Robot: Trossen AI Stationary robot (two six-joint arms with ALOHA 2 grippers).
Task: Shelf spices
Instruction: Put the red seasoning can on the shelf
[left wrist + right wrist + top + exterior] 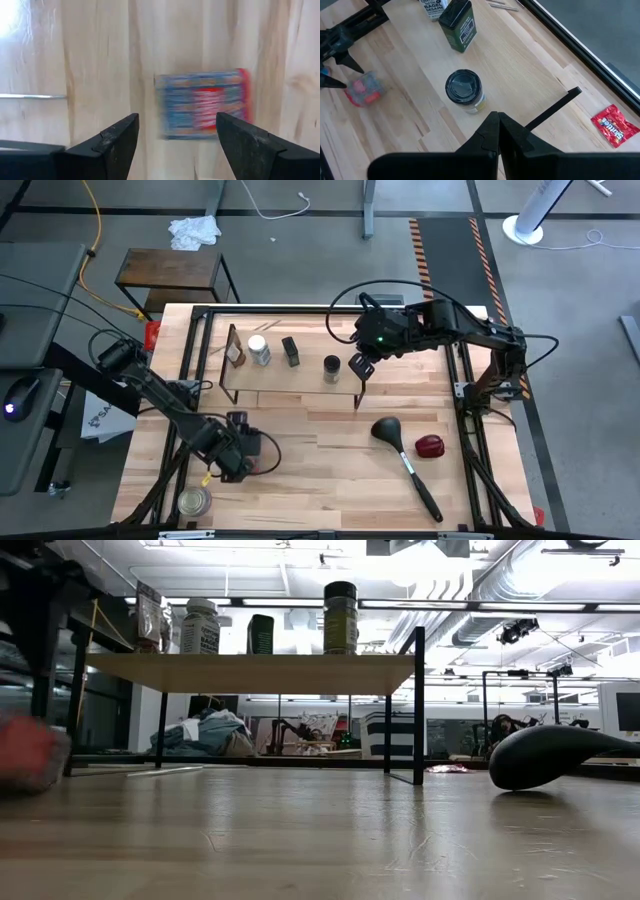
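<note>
tin (202,104) is lying on the worktop (330,470) under the open left pincer (175,145), risking a slip from its flat sides; right pincer (498,131) is hovering closed above the shelf (300,380).

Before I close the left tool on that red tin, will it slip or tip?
The red tin looks boxy and lies flat on the table, so tipping seems unlikely. Its faces may be slick. The left tool stands open over it.

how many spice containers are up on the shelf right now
4, in a row on the shelf: brown bottle, white-capped jar, small black box, dark-lidded glass jar. The red square tin lies on the table under the left claw.
</note>
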